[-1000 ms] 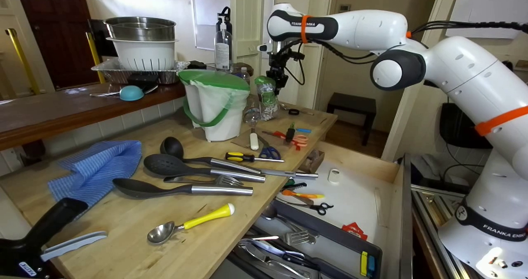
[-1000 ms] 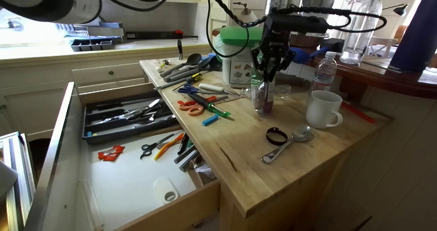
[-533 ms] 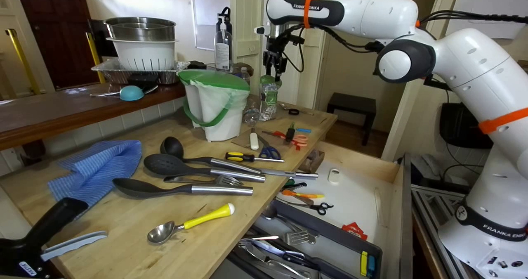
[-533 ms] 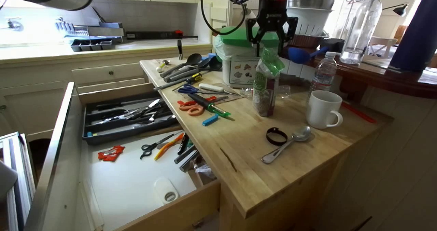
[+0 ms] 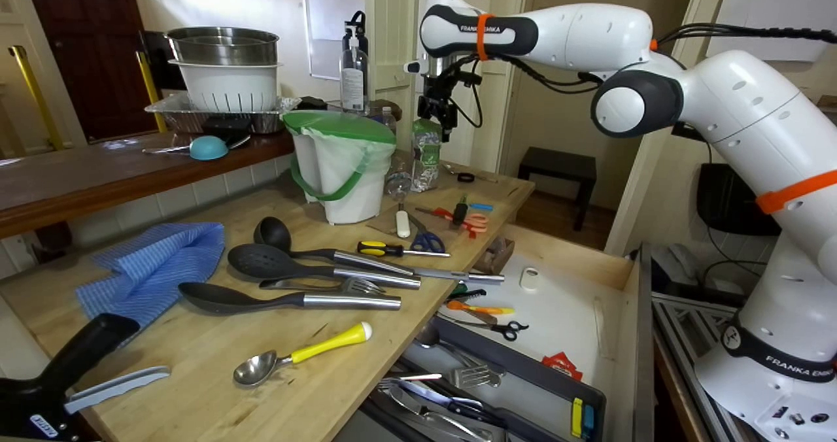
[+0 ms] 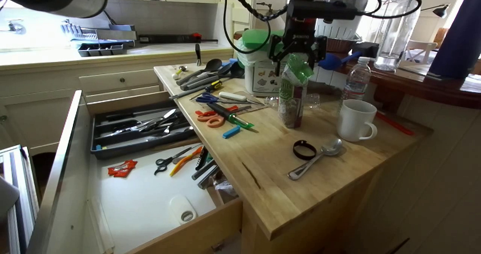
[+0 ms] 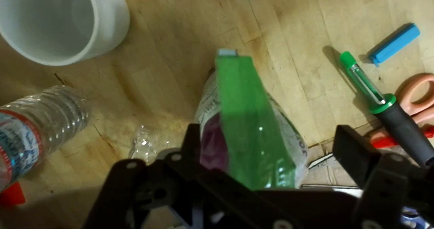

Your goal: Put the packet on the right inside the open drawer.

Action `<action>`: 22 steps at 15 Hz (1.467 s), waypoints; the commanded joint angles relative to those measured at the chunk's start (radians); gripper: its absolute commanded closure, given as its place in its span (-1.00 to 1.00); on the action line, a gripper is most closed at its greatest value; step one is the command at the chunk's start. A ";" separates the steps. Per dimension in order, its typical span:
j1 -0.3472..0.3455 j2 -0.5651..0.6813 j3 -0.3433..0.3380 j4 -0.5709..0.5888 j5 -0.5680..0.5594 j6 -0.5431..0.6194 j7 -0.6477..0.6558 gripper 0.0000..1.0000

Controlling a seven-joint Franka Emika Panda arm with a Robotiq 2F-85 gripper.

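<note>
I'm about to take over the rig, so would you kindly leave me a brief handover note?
Gripper: open; its fingers stand apart on either side of the packet, near its green top, not closed on it.
Packet: standing on the wooden worktop.
Drawer: pulled open, lower than the worktop, cutlery tray inside.
Done: gripper in position at the packet; packet not yet gripped.
Left: close, lift, carry to the drawer, lower, release. The green top may fold when squeezed.

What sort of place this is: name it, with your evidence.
Probably a kitchen: a cutlery tray sits in the open drawer, a black ladle lies on the wooden worktop, and what looks like a tap shows in the background.
</note>
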 commanded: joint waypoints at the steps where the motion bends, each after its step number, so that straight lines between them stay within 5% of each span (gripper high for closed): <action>1: -0.008 0.051 0.006 0.006 0.002 0.019 -0.022 -1.00; 2: -0.006 0.063 0.006 0.006 0.002 0.029 -0.017 -0.55; 11: -0.022 0.057 0.042 0.010 0.051 0.061 -0.011 0.65; 22: 0.058 -0.233 0.007 -0.070 -0.006 -0.028 0.055 0.77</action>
